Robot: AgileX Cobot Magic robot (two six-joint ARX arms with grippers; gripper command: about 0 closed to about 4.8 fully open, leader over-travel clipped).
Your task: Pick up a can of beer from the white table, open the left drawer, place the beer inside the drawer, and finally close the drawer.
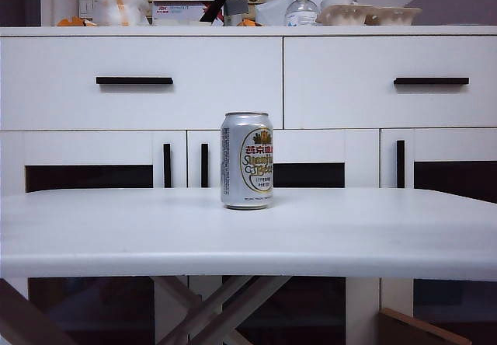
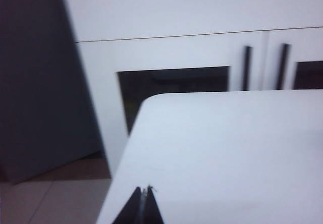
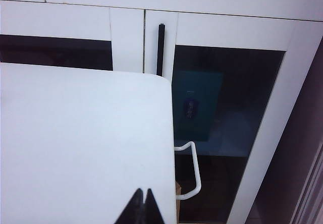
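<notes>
The can of beer [image 1: 247, 160] looks like brushed silver metal with a soft sheen, its printed label glossy with gold edging. The white desk [image 1: 373, 236] has a smooth matt top. The left drawer [image 1: 62, 104] is a flat, smooth white painted panel, satin rather than shiny, with a matt black bar handle [image 1: 134, 81]. The lower doors carry dark glossy panes [image 3: 227, 103]. On the sideboard top, just right of centre, stands a clear plastic pump bottle [image 1: 301, 7]. The floor [image 2: 55, 199] beside the desk shows smooth pale tiles.
</notes>
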